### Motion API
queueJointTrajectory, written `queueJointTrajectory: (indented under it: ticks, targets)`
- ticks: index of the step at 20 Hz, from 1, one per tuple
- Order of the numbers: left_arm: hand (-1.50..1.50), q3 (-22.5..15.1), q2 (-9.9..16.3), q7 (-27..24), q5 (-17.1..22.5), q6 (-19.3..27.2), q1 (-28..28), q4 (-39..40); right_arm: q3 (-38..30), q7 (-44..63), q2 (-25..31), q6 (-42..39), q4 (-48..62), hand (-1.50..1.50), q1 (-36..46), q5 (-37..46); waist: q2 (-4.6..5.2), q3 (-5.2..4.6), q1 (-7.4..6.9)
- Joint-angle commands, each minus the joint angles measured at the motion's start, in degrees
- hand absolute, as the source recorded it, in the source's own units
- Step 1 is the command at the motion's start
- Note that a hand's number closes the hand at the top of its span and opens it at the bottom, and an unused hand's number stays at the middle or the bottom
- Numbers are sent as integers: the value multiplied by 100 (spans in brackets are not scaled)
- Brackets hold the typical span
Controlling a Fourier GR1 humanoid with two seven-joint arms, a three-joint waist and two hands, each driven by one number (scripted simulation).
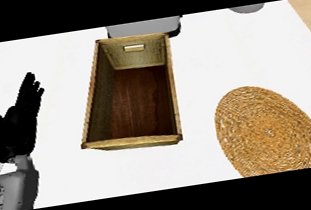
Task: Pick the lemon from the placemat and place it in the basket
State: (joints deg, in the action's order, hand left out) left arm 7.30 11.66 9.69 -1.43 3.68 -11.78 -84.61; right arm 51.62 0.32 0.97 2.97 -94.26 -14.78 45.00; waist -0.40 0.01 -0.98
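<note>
Basket [94, 117] sits mid-counter, a tall rectangular box, long axis running away from the robot. Its walls are pale woven fibre and its floor is dark wood grain. A small handle slot shows on the inside of its far end wall. Nothing lies inside it.

Left hand [18, 121] stands left of the basket, well apart from its wall, fingers straight and pointing up, thumb out, holding nothing. It reads as resting.

Right hand: no sign of it anywhere on the counter.

Placemat [269, 129] lies right of the basket, near its near-right corner but not touching. It is a round, flat coil of golden straw, spiralling in to the centre.

Lemon: none to be seen. The mat's whole top shows bare weave and the basket floor is bare too. Where the fruit is, I cannot tell.

The mat lies across the basket from the left hand, so by my reckoning the right arm would have the shorter reach to it.

Two grey shapes [144, 28] poke in just beyond the basket's far end, cut off by the edge.
</note>
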Motion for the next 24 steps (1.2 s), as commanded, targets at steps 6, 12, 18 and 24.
queueJointTrajectory:
  ticks: [6,12,18,24]
  targets:
    - [0,73,46,-106,-57,64,58,21,2394,1309,-89,2366,-1156,150,-252,373,-4,-15,211]
    - [0,107,81,-35,-61,77,80,4,2340,2171,-84,2773,-1329,150,348,573,-2,-26,196]
    - [0,146,114,7,-10,51,-9,-18,2123,2584,-78,3286,-1581,150,661,287,18,-20,219]
    - [0,100,112,20,-28,5,162,-75,1733,3022,-75,3418,-1485,150,1251,603,14,-34,156]
